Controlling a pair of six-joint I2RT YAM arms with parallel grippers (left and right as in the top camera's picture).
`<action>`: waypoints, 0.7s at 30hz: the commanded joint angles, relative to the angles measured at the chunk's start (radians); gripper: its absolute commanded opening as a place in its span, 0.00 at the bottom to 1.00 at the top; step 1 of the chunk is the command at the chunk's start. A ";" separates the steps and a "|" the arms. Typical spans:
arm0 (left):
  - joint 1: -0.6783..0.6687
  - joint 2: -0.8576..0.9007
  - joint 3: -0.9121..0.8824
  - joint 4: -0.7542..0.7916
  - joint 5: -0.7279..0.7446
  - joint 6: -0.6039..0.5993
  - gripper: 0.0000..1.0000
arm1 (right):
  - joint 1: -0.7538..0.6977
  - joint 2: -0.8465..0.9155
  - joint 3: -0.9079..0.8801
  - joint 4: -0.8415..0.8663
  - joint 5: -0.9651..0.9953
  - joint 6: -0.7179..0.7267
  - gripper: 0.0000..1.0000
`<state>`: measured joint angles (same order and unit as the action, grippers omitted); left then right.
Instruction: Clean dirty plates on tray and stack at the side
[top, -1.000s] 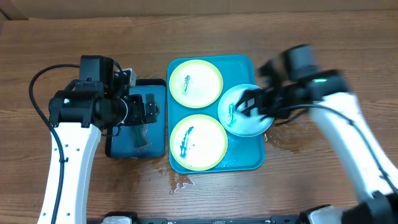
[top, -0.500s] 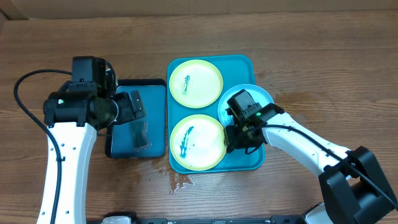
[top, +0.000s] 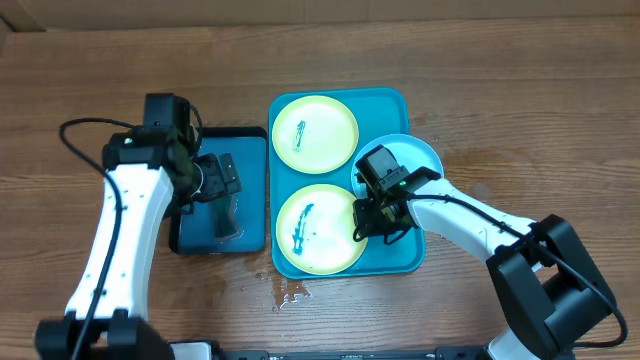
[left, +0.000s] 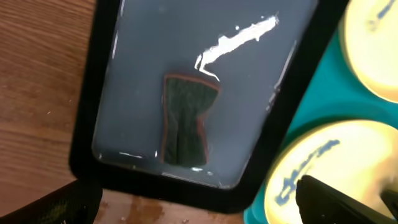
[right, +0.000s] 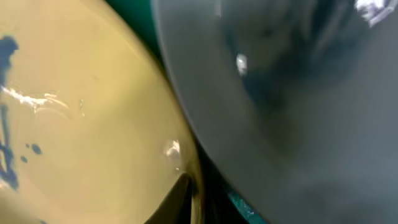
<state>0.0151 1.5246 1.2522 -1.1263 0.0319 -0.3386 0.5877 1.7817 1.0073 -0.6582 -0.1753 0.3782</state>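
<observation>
The teal tray (top: 395, 262) holds three plates. A yellow-green plate (top: 315, 132) with a small blue streak lies at the back. A second yellow-green plate (top: 318, 232) (right: 81, 124) (left: 323, 177), smeared blue, lies at the front. A light-blue plate (top: 418, 152) (right: 298, 93) sits at the right, partly under my right arm. My right gripper (top: 368, 222) (right: 198, 199) is shut on the front plate's right rim. My left gripper (top: 218, 180) (left: 199, 211) hangs open over a dark cloth (left: 185, 118) (top: 226, 216).
The cloth lies in water in a smaller black-rimmed blue tray (top: 252, 140) (left: 273, 168), left of the teal tray. Wet patches mark the wooden table in front of the teal tray (top: 290, 292) and to its right (top: 458, 222).
My right arm swung in from the right and came down at the front plate's right rim, where its jaws closed. The left arm came down over the small tray, still open.
</observation>
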 joint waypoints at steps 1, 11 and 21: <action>0.003 0.074 -0.031 0.043 -0.011 -0.013 1.00 | -0.005 0.012 -0.004 0.006 0.053 0.016 0.08; -0.003 0.343 -0.072 0.220 -0.002 0.061 0.66 | -0.007 0.012 -0.004 -0.008 0.096 0.019 0.08; -0.003 0.414 -0.053 0.196 0.072 0.107 0.04 | -0.007 0.012 -0.004 -0.013 0.102 0.015 0.08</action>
<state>0.0196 1.9099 1.1870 -0.9119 0.0269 -0.2543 0.5880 1.7813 1.0077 -0.6590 -0.1493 0.3923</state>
